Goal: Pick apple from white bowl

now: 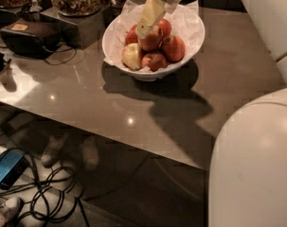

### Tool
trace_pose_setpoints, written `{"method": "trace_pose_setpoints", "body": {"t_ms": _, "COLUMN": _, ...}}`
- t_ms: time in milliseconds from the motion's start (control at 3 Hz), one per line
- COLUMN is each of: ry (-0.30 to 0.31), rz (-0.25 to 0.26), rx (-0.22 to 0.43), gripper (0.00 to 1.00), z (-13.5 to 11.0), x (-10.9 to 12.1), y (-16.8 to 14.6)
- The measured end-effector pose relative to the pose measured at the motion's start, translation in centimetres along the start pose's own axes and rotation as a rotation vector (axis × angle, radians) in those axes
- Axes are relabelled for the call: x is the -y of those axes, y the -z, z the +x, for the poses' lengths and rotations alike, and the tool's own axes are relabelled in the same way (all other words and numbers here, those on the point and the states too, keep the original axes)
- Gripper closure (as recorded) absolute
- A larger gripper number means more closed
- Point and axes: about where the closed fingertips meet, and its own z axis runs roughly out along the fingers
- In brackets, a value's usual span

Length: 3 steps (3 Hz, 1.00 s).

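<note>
The apple (152, 40) sits at the top of the heap in the middle of the white bowl (147, 74), propped up by the other apples (174, 48) and the crinkled paper lining (188, 25), which likely makes it the easiest to reach from above. The gripper (144, 30) slants down against its upper left side; whether it is clenched or released I cannot tell
</note>
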Motion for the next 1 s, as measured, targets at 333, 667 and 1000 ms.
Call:
{"method": "trace_pose_setpoints", "body": {"t_ms": 333, "ry": 0.004, "rz": -0.005, "rx": -0.008, "gripper": 0.18, "z": -0.2, "x": 0.1, "y": -0.6}}
{"method": "trace_pose_setpoints", "body": {"t_ms": 667, "ry": 0.000, "rz": -0.017, "rx": -0.016, "gripper": 0.14, "z": -0.1, "x": 0.3, "y": -1.4}}
{"method": "trace_pose_setpoints", "body": {"t_ms": 1000, "ry": -0.003, "rz": -0.027, "rx": -0.020, "gripper": 0.14, "z": 0.1, "x": 0.4, "y": -2.0}}
